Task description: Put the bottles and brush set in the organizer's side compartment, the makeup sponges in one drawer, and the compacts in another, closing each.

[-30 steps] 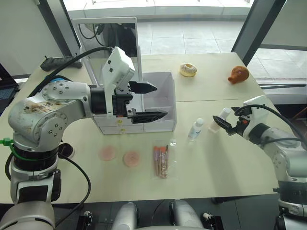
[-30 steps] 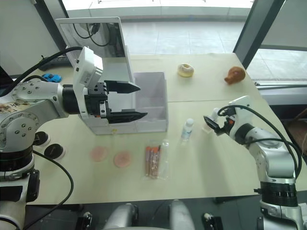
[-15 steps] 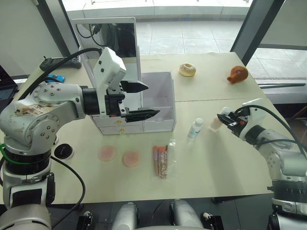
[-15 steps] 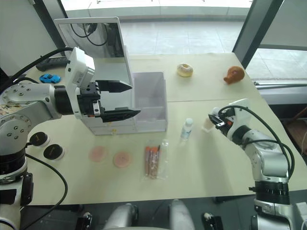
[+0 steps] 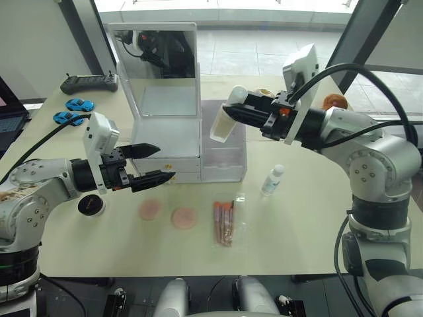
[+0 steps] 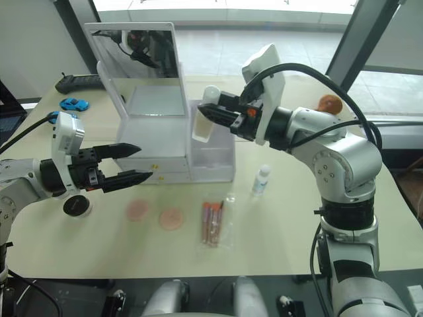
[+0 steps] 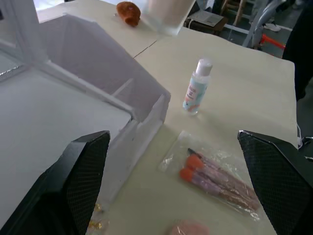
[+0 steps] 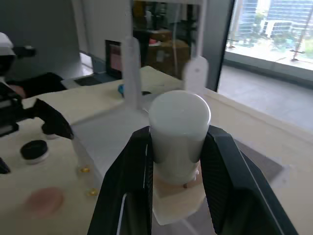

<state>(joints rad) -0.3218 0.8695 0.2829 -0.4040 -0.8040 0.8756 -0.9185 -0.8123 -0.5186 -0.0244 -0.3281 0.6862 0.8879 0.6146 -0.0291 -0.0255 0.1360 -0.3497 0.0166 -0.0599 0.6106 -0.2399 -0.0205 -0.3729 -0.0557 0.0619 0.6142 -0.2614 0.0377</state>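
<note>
My right gripper (image 5: 232, 109) is shut on the beige-peach bottle (image 5: 221, 129), holding it tilted by its white cap above the organizer's side compartment (image 5: 228, 158). In the right wrist view the fingers (image 8: 129, 171) clamp the bottle (image 8: 178, 122). The clear bottle (image 5: 271, 179) stands on the table right of the organizer (image 5: 165, 139). The brush set (image 5: 223, 221) lies in front of it, with two pink sponges (image 5: 150, 210) (image 5: 182, 218) to its left. My left gripper (image 5: 151, 164) is open in front of the shut drawers. A black compact (image 5: 90, 205) lies by my left arm.
The mirror lid (image 5: 155, 59) stands upright. A doughnut toy (image 5: 264, 92) and an orange toy (image 5: 335, 101) lie at the back right. A black controller (image 5: 89, 82) and two blue toy cars (image 5: 73, 111) lie at the back left.
My right gripper closed on the beige-peach bottle, lifted it off the table and carried it left over the side compartment. My left arm drew back lower and leftward, still open.
</note>
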